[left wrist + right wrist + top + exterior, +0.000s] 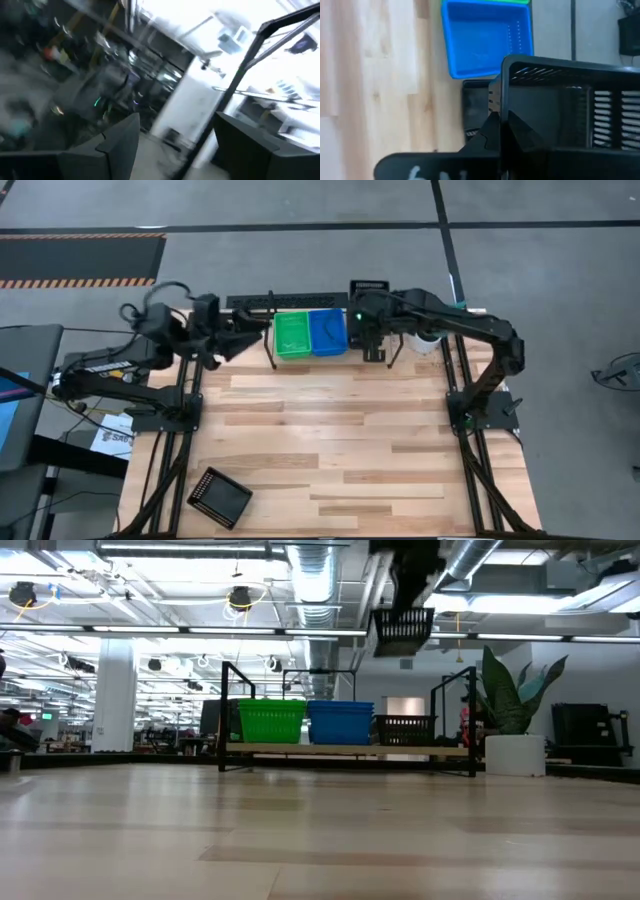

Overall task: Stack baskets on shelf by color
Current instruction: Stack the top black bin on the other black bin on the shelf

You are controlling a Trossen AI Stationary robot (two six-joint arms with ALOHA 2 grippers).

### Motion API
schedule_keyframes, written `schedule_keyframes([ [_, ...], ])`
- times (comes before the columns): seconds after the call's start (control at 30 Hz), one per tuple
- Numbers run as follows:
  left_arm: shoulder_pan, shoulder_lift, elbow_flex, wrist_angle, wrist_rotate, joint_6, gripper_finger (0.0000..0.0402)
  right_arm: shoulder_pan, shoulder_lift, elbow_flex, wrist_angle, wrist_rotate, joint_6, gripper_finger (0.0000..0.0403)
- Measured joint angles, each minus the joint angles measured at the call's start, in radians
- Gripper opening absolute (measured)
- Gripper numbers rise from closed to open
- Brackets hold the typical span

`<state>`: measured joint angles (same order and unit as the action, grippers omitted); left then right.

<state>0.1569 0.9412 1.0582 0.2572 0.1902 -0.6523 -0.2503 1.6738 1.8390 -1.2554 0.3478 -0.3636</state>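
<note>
Now we note the right gripper clenched on a black mesh-walled basket, hanging above another black basket on the shelf; left gripper released, holding nothing.

two stacks of baskets are sitting side by side on the shelf, with a third basket just beside them. another basket is hanging above that one. a lone basket is lying well apart at the table's near left corner.

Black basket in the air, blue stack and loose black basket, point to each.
Raised black basket [403,631], low view, mesh side wall.
Blue stack [327,332], high view, inside floor.
Loose black basket [220,498], high view, middle.
</note>
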Motion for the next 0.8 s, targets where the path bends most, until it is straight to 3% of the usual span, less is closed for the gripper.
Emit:
schedule_keyframes([
  [0.07,-0.014,0.0,0.06,-0.108,-0.083,0.089,0.0235,-0.048,-0.024,-0.077,0.076,-0.038,-0.042,0.0012],
  [0.2,-0.032,0.027,0.212,-0.489,-0.329,0.197,0.022,-0.128,-0.076,-0.205,0.218,-0.073,-0.135,0.0011],
  [0.37,-0.032,0.09,0.332,-0.86,-0.462,0.18,0.0207,-0.203,-0.1,-0.283,0.329,-0.187,-0.185,0.0019],
  [0.5,-0.032,0.118,0.317,-0.956,-0.486,0.068,0.0206,-0.253,-0.1,-0.337,0.359,-0.256,-0.194,0.0016],
  [0.8,-0.044,0.126,0.231,-0.948,-0.49,-0.049,0.0206,-0.275,-0.1,-0.473,0.401,-0.301,-0.194,0.0022],
])
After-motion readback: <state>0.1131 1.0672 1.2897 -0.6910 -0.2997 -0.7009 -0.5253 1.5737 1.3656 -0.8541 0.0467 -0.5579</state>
